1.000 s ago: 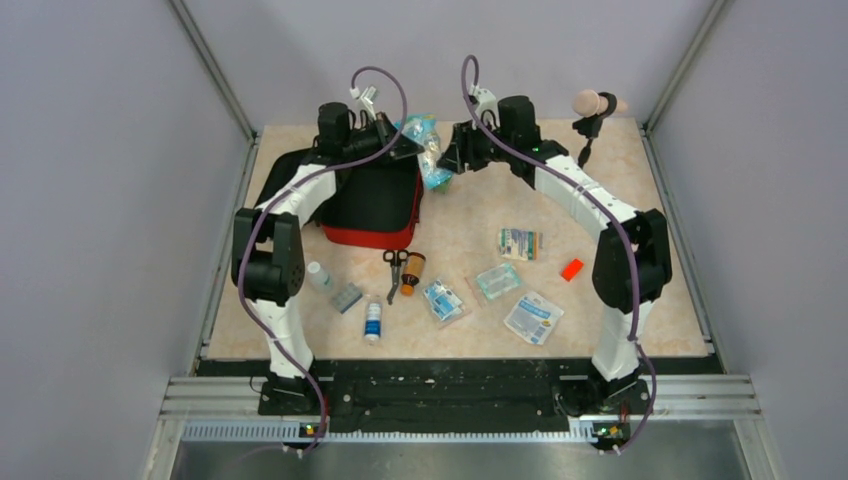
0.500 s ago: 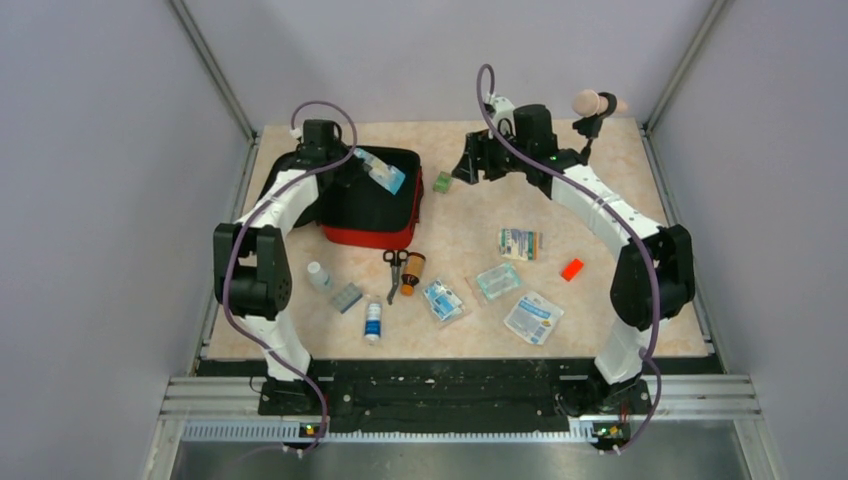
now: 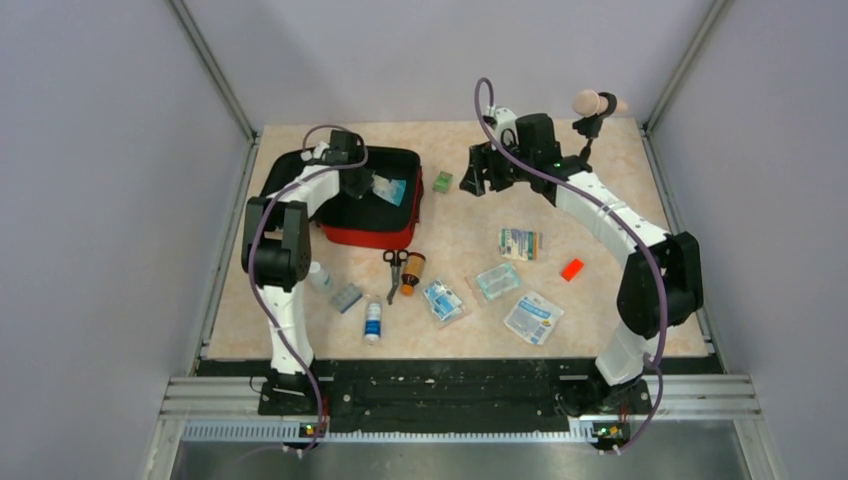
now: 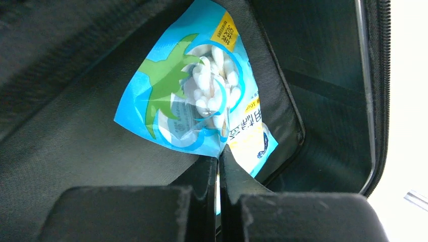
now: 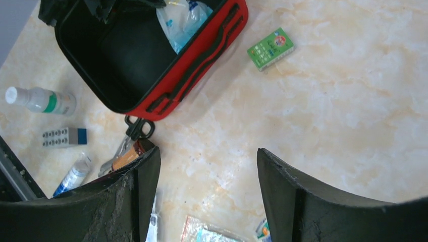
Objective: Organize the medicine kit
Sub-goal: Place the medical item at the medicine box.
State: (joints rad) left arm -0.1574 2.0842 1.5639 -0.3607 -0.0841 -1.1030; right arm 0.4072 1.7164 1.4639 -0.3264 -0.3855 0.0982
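The medicine kit (image 3: 365, 237) lies open at the back left, a red pouch with black lining (image 4: 75, 151); its red wall (image 5: 202, 55) also shows in the right wrist view. My left gripper (image 3: 366, 185) reaches down into it, shut on the edge of a blue packet of white pieces (image 4: 186, 101), which rests against the lining. In the top view the packet (image 3: 388, 189) lies inside the kit. My right gripper (image 3: 476, 181) hovers over the table right of the kit, open (image 5: 208, 156) and empty. A small green box (image 3: 442, 181) lies between kit and right gripper.
In front of the kit lie scissors (image 3: 394, 272), an orange bottle (image 3: 412, 270), a white bottle (image 3: 318, 277), a blister pack (image 3: 346, 297) and a tube (image 3: 373, 320). Further right are flat packets (image 3: 533, 317), a box (image 3: 520, 243) and an orange-red block (image 3: 572, 269).
The right gripper opened, let go of the blue packet and drew back to the right. The left gripper carried the packet down into the kit. The green box now lies uncovered.
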